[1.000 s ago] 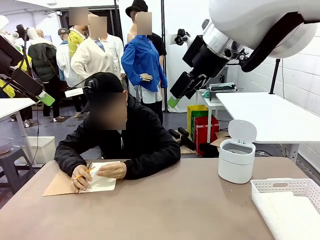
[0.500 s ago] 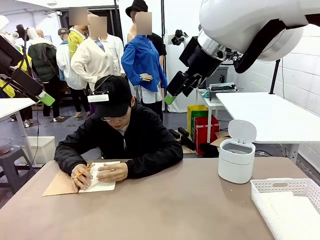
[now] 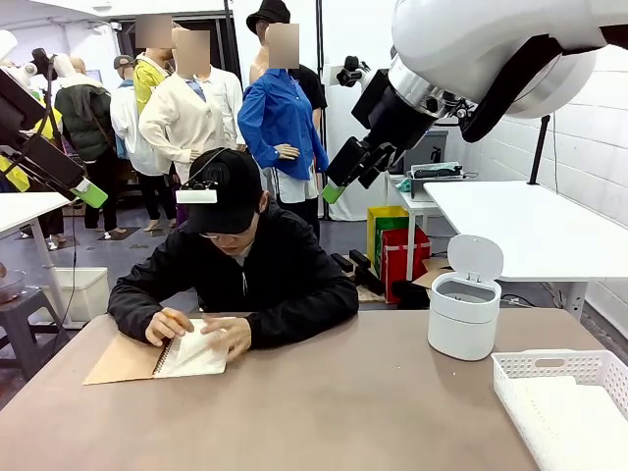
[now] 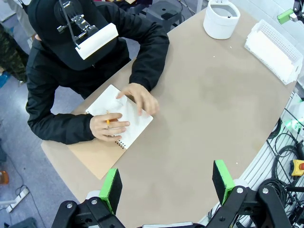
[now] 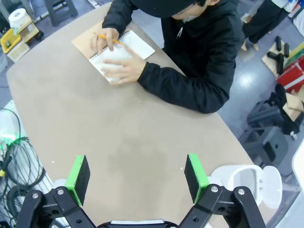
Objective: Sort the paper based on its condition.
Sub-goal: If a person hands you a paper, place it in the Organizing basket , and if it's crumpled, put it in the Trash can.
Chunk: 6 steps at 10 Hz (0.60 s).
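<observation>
At the far left end of the table (image 3: 343, 417), a white sheet of paper (image 4: 138, 126) is seen on top of an open notebook (image 3: 123, 363). It is pressed down by the person's flat hand (image 4: 138, 97), while a pencil (image 4: 108, 122) is gripped in the other hand (image 4: 105, 129). Whether the sheet is loose cannot be told. The left gripper (image 4: 167, 179) and right gripper (image 5: 137, 172) are held high above the table, each spread wide with nothing between the pads. A white bin (image 3: 461, 324), lid raised, and a white basket (image 3: 549, 359) are set at the right end.
</observation>
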Tool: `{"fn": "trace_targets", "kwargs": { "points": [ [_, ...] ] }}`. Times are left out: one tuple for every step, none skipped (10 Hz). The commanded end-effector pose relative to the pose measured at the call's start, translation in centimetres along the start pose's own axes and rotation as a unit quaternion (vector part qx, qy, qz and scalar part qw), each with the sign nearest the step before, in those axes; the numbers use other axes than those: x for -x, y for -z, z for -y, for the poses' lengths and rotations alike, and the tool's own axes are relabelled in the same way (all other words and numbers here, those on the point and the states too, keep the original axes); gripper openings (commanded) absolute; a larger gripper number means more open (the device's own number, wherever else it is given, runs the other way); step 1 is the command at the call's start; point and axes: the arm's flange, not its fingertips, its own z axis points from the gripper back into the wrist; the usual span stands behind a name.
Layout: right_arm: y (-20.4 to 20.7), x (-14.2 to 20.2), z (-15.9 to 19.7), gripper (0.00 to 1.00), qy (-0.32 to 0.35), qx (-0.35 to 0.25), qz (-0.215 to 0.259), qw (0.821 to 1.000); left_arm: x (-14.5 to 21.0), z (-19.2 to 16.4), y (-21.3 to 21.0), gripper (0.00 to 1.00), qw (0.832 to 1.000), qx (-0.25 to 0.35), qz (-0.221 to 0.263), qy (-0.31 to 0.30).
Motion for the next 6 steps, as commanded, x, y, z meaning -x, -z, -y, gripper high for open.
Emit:
{"fn": "trace_targets", "kwargs": {
  "points": [
    [0.09,0.01,0.04,1.0,-0.001,0.001,-0.001,1.0,0.01,-0.06,-0.02,1.0,1.0,-0.001,0.003,0.0],
    [0.09,0.01,0.04,1.0,-0.001,0.001,-0.001,1.0,0.01,-0.06,-0.02,1.0,1.0,-0.001,0.003,0.0],
    [0.09,0.01,0.04,1.0,-0.001,0.001,-0.001,1.0,0.01,-0.06,-0.02,1.0,1.0,-0.001,0.003,0.0],
    [0.0,0.0,0.0,1.0,0.0,0.0,0.0,1.0,0.01,-0.06,-0.02,1.0,1.0,-0.001,0.003,0.0],
    [-0.16,-0.32,-0.22,1.0,-0.005,-0.009,0.024,1.0,0.01,-0.06,-0.02,1.0,1.0,-0.001,0.003,0.0],
    [-0.33,-0.87,-0.38,1.0,-0.002,-0.022,0.044,0.999,0.01,-0.06,-0.02,1.0,1.0,-0.001,0.003,0.0]
  ]
}}
